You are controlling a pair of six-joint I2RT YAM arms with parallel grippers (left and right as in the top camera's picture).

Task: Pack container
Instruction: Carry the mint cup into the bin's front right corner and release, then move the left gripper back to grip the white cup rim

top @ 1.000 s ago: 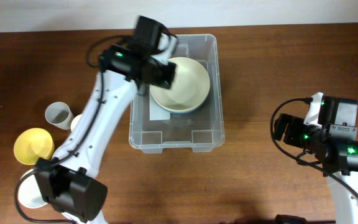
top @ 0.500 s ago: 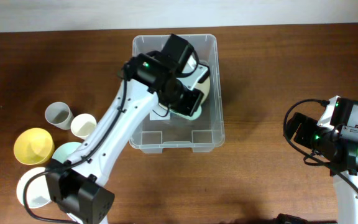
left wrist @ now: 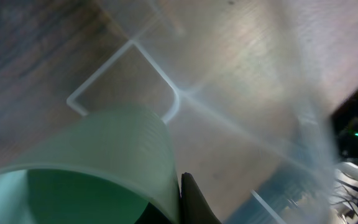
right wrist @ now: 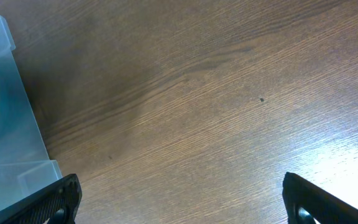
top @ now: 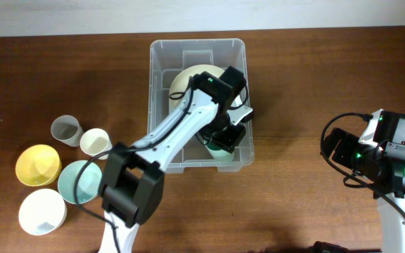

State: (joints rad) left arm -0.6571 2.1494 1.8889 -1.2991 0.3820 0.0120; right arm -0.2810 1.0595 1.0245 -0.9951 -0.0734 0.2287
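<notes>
Dark wood-grain tabletop is filling every view, and the container [top: 195, 163] is sitting at the upper centre of the overhead frame, its clear ridged walls showing the wood through them.

I am reaching my left gripper [top: 225, 135] down into the container's lower right part. Its jaws are pressed almost together, pinching the thin wall of a pale green cup [left wrist: 104, 162]. In the left wrist view one dark finger [left wrist: 190, 200] is lying against the cup's rim at the bottom of the frame, and the cup is tilting, its mouth turned toward the lower left. Whether the cup is touching the container floor I cannot tell.

A cream bowl [top: 192, 76] is lying inside the container toward its upper end, partly covered by my left arm.

At the left of the overhead frame, well apart from the container, a grey cup [top: 67, 130], a cream cup [top: 95, 142], a yellow bowl [top: 38, 164], a teal bowl [top: 76, 181] and a white bowl [top: 41, 211] are standing close together.

I am holding my right gripper [right wrist: 182, 199] over bare wood at the right, jaws spread wide and gripping nothing. A corner of the container [right wrist: 5, 124] is showing at the left edge of the right wrist view.
</notes>
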